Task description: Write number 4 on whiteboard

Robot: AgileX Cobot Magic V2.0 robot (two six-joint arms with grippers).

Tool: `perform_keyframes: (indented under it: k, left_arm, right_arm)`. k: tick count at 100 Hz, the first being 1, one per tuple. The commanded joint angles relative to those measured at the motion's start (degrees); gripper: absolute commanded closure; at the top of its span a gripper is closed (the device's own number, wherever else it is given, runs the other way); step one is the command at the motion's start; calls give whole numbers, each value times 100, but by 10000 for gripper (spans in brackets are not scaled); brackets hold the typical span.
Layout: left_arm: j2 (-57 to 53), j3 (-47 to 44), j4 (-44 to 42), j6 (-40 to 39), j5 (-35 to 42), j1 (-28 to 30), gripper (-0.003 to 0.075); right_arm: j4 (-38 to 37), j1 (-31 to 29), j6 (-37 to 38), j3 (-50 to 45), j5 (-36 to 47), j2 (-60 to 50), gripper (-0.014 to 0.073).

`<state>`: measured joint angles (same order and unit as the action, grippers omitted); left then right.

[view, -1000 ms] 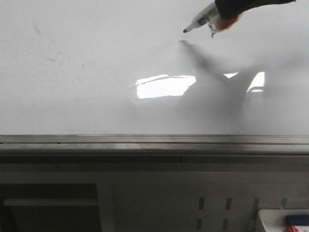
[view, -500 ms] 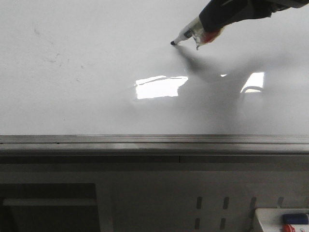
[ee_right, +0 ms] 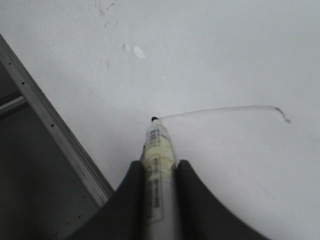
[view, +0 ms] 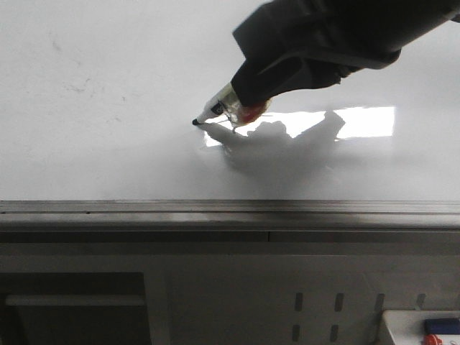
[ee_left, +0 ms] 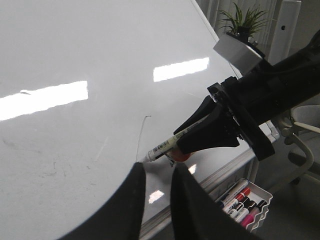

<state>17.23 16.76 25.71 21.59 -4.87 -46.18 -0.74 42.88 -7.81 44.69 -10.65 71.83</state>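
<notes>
Potted plant [ee_left: 243, 22]; tray [ee_left: 262, 194] of, seemingly, markers [ee_left: 239, 204]

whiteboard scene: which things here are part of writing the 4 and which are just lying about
In the job:
- whiteboard
- marker, clamped in the right gripper, tip on the board
- first thin stroke of the 4

Lying about:
- tray of spare markers
- potted plant
- left gripper, nothing between its fingers

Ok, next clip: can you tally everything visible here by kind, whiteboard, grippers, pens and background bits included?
Whiteboard: 1
Grippers: 2, left gripper and right gripper
Marker held in the right jaws: 1
Pen stroke on the board: 1
Marker tray: 1, loose pens inside not counted
Potted plant: 1
Total: 7
</notes>
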Motion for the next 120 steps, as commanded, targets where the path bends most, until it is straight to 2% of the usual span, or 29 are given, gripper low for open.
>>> perform_keyframes:
  k: [1,41,51,66,76,92,102,120]
  left_arm:
    - [39,152,67,-56,448,2,617]
    - [39,152,67,-56,448,2,617]
    - [39,152,67,-56,448,2,617]
    - [39,152,67,-56,448,2,617]
    - [39,152,67,-56,448,2,617]
    - [39,152,67,-56,448,2,617]
    - [39,152,67,-56,448,2,617]
    - [39,152,67,-56,448,2,617]
  right_arm:
    - [-86,-219,18,82,-268,-50,654]
    - [-86,-1460,18,73,-1634,-952,653]
    - [-164,-1593,18,47,-1689,-1137,653]
    - [-179,-1593,18,47,-1534,-1178,653]
    - [117,-1496,18,169,-1395,-1294,654]
    - [206,-982,18,521,-751,-1611,654]
    - [196,-738,18,660,-691,-1547,654]
    - [145,-721,18,675,-676,-1145,654]
